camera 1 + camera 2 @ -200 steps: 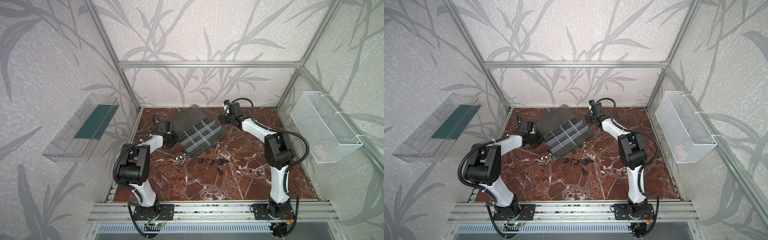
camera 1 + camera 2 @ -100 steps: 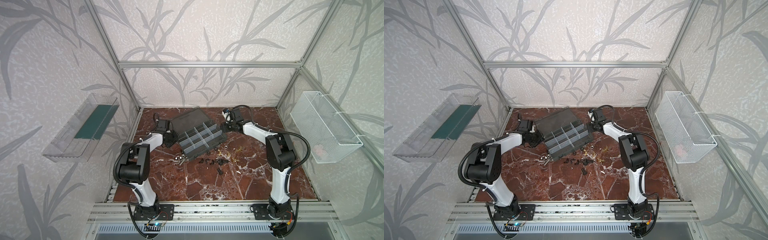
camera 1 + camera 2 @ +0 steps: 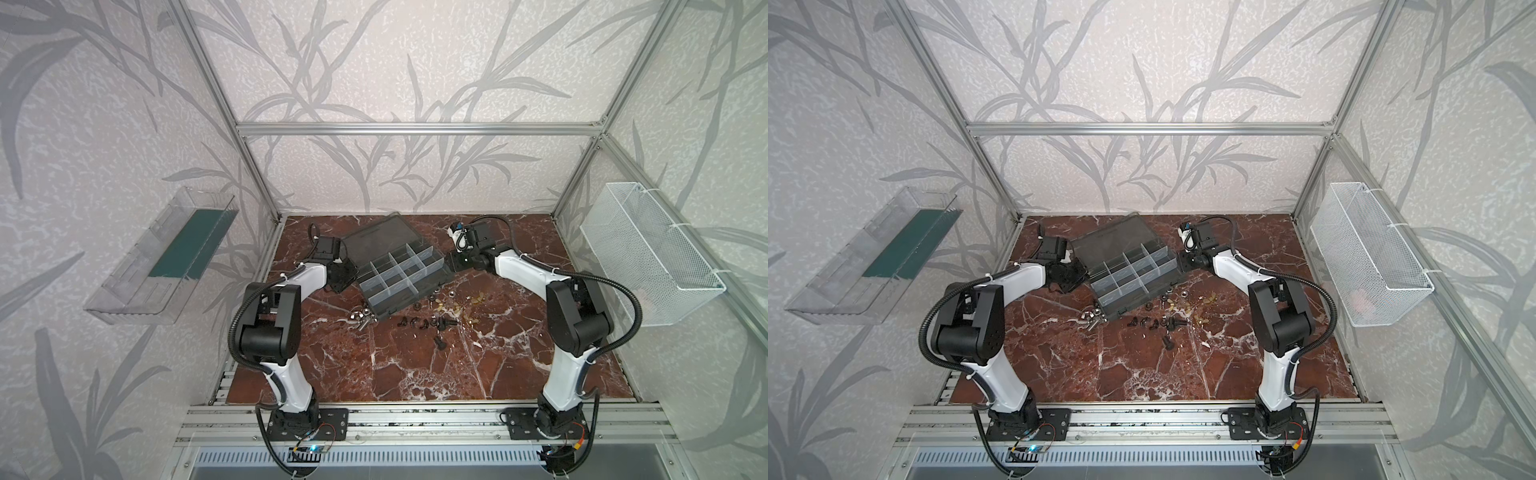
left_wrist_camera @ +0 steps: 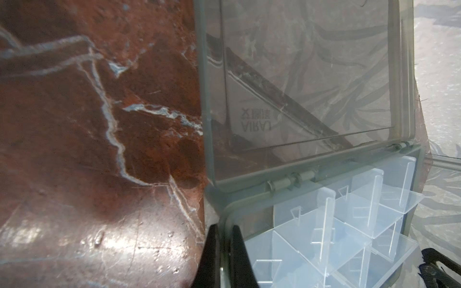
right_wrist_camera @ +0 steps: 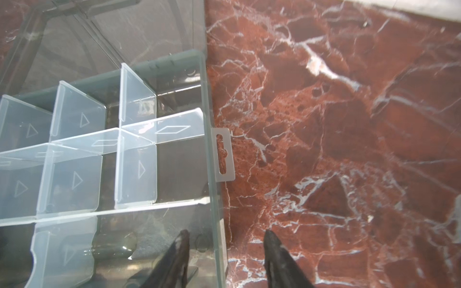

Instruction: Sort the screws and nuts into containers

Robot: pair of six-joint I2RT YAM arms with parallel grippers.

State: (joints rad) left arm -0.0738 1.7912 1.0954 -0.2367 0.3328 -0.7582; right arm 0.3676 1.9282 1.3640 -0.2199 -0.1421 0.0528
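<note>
Robot lab cell: aluminium frame [image 3: 415, 129], leaf-patterned wall panels [image 3: 415, 62], left arm [image 3: 270, 316] and right arm [image 3: 577, 316] bolted to a metal rail [image 3: 415, 422] along a red marble counter [image 3: 415, 365].

On my screen the red-brown marble tabletop [image 4: 74, 149] is polished and glossy, throwing back a white glare. The dark grey plastic organiser case [image 4: 249, 195] looks smooth with a dull sheen. Its smoky translucent plastic lid [image 4: 311, 74] is shiny and reflective. The clear plastic dividers [image 5: 137, 164] are faintly frosted. The tiny black screws [image 3: 439, 341] look matt, the brass-yellow metal nuts [image 3: 478, 297] bright. I read the white wire-mesh basket [image 3: 648, 253] as painted metal.
</note>
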